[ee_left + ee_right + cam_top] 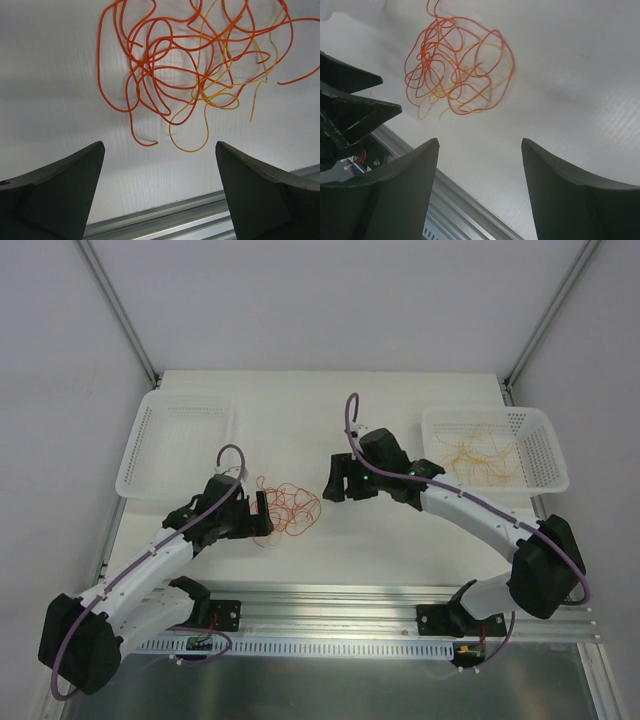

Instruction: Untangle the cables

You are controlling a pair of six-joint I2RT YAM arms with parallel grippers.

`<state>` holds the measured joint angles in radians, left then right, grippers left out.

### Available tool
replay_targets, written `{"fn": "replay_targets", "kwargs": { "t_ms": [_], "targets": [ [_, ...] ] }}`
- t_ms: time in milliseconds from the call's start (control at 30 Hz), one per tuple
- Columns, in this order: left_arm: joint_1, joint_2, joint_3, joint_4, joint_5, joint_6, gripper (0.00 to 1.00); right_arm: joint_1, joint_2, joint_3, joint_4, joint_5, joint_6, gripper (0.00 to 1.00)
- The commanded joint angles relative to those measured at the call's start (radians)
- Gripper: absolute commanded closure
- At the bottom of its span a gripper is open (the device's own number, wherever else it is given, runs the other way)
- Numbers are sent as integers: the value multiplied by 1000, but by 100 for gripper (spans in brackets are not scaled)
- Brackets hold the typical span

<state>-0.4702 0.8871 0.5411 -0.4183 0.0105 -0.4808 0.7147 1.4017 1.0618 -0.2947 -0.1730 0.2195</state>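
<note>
The left arm reaches from its base at the near-left corner diagonally over the white worktop [380, 540], elbow low, its black two-finger left gripper [262, 511] pointing toward the middle; the right arm sweeps in from the near-right corner, bent at the elbow, and its black right gripper [336, 483] faces the left one. Between the two lies the tangle of thin red-orange and paler yellow-orange cables [290, 508], a small heap of curly loops flat on the worktop, just beside the left gripper's tips and a little apart from the right one. From the left wrist, the left gripper [159, 146] stands spread wide with nothing between its fingers [60, 190], and the cables [175, 60] lie ahead of it, beyond the tips. From the right wrist, the right gripper [480, 141] is likewise spread and empty, with the cables [455, 75] out in front and the left gripper [350, 110] at the side. A white perforated plastic basket [140, 440] sits at the far left; a second white basket [542, 445] at the far right holds loose pale yellow strands [480, 455].
</note>
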Motion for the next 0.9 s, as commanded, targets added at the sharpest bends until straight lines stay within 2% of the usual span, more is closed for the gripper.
{"fn": "replay_targets", "kwargs": {
  "t_ms": [0,200,300,467,567,600,700,867],
  "targets": [
    [2,65,33,19,10,-88,6,89,51,27,142,29,70,31],
    [2,197,45,22,-4,-133,15,218,190,84,255,26,118,41],
    [2,248,46,24,-38,-145,25,239,252,119,275,29,148,48],
    [2,285,39,49,-29,-159,46,252,356,151,290,36,175,50],
    [2,297,26,79,-12,-166,53,253,416,173,292,32,192,52],
    [2,300,23,91,12,-168,61,253,428,179,292,17,195,52],
    [4,300,13,110,45,-171,73,261,462,178,284,13,211,54],
    [2,296,-4,136,72,-176,86,269,487,133,292,30,239,57]
  ]
}}
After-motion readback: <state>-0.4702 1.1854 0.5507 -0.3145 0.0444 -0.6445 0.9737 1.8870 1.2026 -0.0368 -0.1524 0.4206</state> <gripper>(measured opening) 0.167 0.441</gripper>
